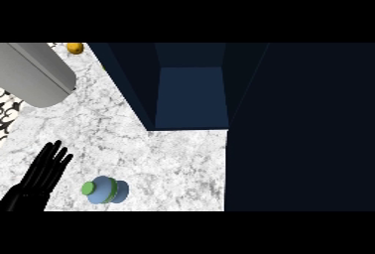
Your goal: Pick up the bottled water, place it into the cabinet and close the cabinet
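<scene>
From the head view, looking steeply down, the white marble-patterned table [168, 154] fills the left and middle of the scene. Near its lower edge stands the bottled water [107, 190], a pale blue bottle with a green cap, seen almost from above so that the cap sits toward the left of its rounded body; it stands upright on the table and nothing touches it. Just to its left, apart from it, the black left hand [40, 176] comes in from the lower left corner with its fingers straight and spread, pointing up and slightly right, holding nothing and resting over the table. The right hand does not show anywhere in this view. Above and to the right of the bottle is the dark navy cabinet [192, 94], its opening facing the viewer with a lighter blue inner panel visible between its darker side walls; its lower front edge meets the marble surface. A wide, very dark panel [300, 129] takes up the whole right side of the scene beside the cabinet opening; whether it is the cabinet's door cannot be told. At the upper left lies a large grey cylindrical object [36, 72], tilted across the corner, and just past it, near the top edge, sits a small yellow-orange round item [75, 47].
</scene>
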### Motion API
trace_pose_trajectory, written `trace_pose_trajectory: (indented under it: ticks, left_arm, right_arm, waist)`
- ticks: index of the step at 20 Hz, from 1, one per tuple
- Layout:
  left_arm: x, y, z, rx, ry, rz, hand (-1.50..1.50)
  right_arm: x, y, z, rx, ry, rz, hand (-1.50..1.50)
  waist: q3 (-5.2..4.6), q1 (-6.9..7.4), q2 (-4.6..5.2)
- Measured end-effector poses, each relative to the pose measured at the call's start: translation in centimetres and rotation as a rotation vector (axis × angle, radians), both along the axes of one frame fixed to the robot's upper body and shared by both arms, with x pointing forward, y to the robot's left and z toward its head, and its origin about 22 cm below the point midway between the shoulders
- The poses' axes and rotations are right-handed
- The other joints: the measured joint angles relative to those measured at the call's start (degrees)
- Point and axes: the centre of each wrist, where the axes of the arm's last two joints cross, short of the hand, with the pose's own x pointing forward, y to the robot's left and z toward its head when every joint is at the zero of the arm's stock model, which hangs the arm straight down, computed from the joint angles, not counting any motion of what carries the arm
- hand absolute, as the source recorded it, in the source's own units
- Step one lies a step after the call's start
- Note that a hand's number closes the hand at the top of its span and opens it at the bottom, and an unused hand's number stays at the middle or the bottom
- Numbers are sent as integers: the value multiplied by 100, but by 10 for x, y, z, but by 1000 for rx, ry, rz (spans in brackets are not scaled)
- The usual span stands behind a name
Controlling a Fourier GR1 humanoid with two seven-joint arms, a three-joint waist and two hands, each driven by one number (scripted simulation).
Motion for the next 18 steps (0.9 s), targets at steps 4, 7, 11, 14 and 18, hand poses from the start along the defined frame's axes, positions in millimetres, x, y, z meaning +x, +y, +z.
trace_pose_trajectory:
  ticks: [4,7,11,14,18]
  left_arm:
    - [12,1,-29,-22,31,2,-150]
    - [18,1,-54,-30,55,5,-150]
    - [22,0,-86,-46,73,-10,-150]
    - [27,-2,-105,-63,79,-39,-150]
    - [31,-8,-132,-82,67,-63,-150]
  right_arm:
    - [-8,-1,-1,-1,5,5,-150]
    - [-14,-1,-2,5,9,4,-150]
    - [-20,-2,-4,8,15,0,-150]
    - [-24,-4,-5,4,4,5,-150]
    - [-25,-5,-5,0,2,8,-150]
  waist:
    - [0,-19,1]
    - [-2,-35,2]
    - [-4,-37,4]
    - [-3,-31,7]
    - [-6,-21,19]
